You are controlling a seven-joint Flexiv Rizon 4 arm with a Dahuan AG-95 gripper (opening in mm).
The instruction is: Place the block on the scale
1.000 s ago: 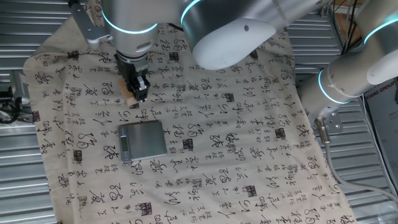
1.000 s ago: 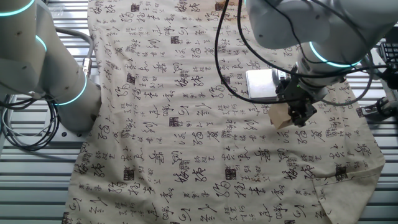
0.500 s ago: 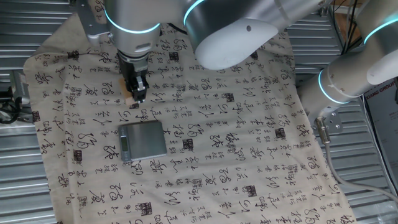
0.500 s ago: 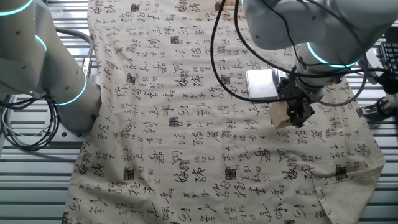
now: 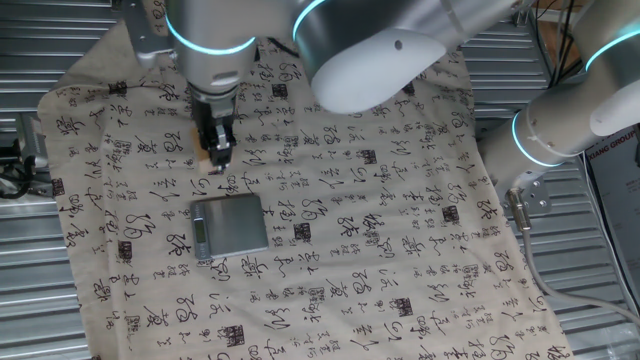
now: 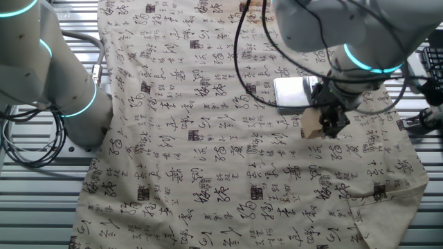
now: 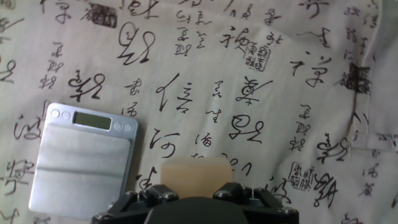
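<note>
The block is a light tan wooden cube held between my fingers at the bottom of the hand view. My gripper is shut on it and holds it above the patterned cloth. The block also shows in the other fixed view, beside the gripper. The scale is a flat grey square with a strip of display and buttons along one edge, lying on the cloth just beyond the gripper. In the hand view the scale is at the lower left, to the left of the block. It also shows in the other fixed view, partly hidden by the arm.
A cream cloth with black calligraphy covers the table over a ribbed metal top. A second robot arm's base stands at the cloth's edge. Cables hang over the cloth near the scale.
My gripper has stayed at the same height with the block in it and shifted slightly. The scale has not moved.
</note>
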